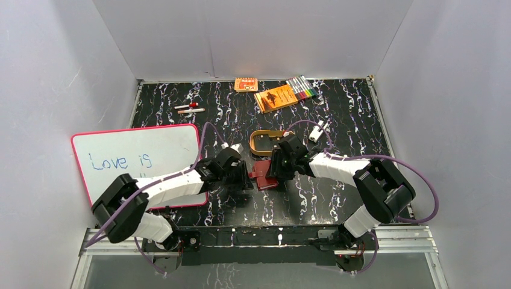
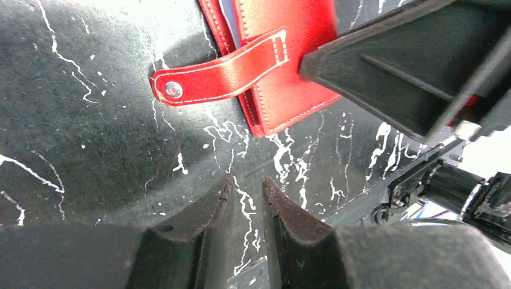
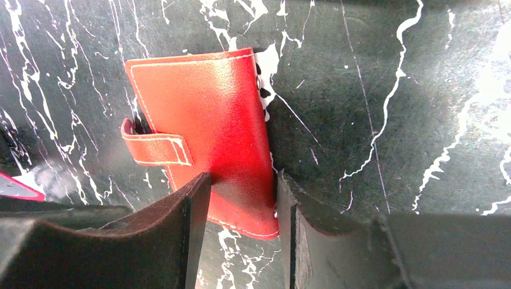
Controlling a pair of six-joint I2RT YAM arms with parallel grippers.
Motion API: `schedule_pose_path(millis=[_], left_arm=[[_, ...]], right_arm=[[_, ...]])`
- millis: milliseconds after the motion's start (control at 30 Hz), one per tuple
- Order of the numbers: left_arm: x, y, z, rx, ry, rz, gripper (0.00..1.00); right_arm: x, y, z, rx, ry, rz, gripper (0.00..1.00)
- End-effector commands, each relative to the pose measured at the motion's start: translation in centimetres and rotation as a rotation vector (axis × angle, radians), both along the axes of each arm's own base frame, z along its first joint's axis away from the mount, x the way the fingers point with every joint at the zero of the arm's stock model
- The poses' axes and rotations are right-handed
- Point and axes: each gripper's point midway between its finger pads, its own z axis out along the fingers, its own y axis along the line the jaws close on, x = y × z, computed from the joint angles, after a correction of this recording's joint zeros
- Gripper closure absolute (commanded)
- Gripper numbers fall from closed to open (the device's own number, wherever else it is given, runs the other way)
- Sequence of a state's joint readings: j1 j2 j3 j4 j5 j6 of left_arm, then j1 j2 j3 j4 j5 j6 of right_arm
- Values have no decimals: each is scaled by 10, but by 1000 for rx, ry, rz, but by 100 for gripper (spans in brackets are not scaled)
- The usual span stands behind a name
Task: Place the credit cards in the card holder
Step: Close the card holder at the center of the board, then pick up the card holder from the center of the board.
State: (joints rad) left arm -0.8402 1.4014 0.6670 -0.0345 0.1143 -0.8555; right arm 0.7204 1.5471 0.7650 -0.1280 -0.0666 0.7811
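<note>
The card holder (image 1: 265, 176), a small red wallet, lies folded on the black marbled table between my two grippers. Its snap tab (image 2: 217, 75) sticks out unfastened to the side. My right gripper (image 3: 241, 180) stands open over the card holder (image 3: 211, 114), one finger on the cover and the other against the spine edge. My left gripper (image 2: 247, 180) hovers just short of the card holder (image 2: 283, 90); its jaws are slightly apart with only table between them. No credit cards show in any view.
A whiteboard (image 1: 141, 159) lies under my left arm. A tan oval tray (image 1: 265, 141) sits just behind the wallet. Orange packets (image 1: 277, 97) and coloured markers (image 1: 301, 89) are at the back, with pens (image 1: 190, 108) at the back left. A small white object (image 1: 317, 132) lies nearby.
</note>
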Motion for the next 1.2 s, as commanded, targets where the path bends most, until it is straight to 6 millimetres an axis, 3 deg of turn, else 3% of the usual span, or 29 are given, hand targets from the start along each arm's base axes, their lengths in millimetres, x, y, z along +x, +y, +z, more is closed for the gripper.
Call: schedule_pose_path(millis=[0, 133, 300, 467, 733, 1167], left_arm=[[7, -2, 33, -25, -67, 3, 77], [28, -19, 52, -83, -106, 21, 79], [47, -41, 54, -135, -97, 14, 87], [57, -49, 31, -116, -53, 14, 92], [54, -24, -14, 11, 17, 87, 100], [42, -1, -37, 82, 38, 127, 100]], right_arm=[[-3, -11, -11, -73, 17, 10, 47], [-4, -9, -10, -59, 16, 12, 45], [-4, -7, -6, -47, 15, 16, 45], [-5, -6, -6, -42, 16, 23, 45], [-5, -1, 6, -7, 3, 33, 41], [-8, 19, 35, 192, -24, 52, 34]])
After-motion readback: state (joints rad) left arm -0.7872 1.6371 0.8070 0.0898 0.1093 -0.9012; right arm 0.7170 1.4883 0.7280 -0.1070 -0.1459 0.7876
